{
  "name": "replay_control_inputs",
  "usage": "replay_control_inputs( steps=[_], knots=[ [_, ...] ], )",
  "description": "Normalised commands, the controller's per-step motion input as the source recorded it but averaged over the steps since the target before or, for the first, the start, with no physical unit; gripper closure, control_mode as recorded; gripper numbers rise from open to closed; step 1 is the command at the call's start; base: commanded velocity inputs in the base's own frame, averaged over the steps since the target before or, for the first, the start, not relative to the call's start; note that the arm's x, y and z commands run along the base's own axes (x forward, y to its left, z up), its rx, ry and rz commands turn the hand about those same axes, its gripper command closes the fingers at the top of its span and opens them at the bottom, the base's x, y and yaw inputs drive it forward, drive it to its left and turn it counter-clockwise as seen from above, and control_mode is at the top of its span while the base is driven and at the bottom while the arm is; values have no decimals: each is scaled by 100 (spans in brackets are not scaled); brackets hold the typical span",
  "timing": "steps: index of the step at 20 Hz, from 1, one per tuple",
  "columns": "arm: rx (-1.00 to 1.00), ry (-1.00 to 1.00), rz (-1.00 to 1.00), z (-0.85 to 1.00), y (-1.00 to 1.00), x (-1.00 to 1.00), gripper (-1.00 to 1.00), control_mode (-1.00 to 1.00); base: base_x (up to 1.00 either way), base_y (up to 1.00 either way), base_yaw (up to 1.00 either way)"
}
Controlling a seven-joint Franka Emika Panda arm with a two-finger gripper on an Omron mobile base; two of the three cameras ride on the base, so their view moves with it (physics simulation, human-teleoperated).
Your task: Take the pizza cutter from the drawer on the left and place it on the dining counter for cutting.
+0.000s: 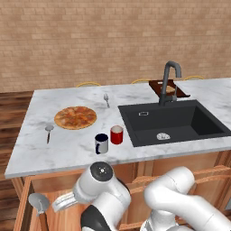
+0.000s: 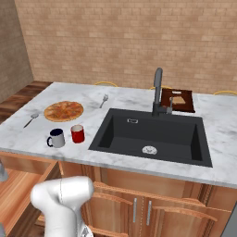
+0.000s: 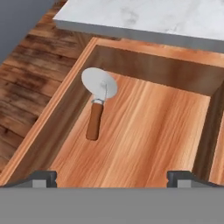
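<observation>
Hand view shows the drawer (image 3: pixel 144 131) pulled out, with the pizza cutter (image 3: pixel 98 100) lying flat near its left wall, wheel toward 12 o'clock and handle toward 6. To its right the floor of pale wood is bare. The claw (image 3: pixel 112 177) hangs spread wide and empty above. Grasping, lifting and setting the cutter on the marble surface (image 1: pixel 76 140) all remain.

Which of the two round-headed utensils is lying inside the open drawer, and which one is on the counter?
The pizza cutter, with its wide metal wheel and short brown handle, lies in the drawer. The smaller thin-handled utensil lies on the dining counter, left of the pizza.
</observation>
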Motion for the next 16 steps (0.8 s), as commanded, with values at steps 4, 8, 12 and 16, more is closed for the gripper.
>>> replay_control_inputs(
  steps=[4, 8, 12, 16],
  knots=[
    [5, 13, -10, -18, 23, 9, -100, -100, 0, 0, 0],
    [0, 20, -6, -13, 19, 8, -100, -100, 0, 0, 0],
    [0, 15, -1, -18, 3, 6, -100, -100, 0, 0, 0],
    [-1, 8, 0, -29, 12, 5, -100, -100, 0, 0, 0]
  ],
)
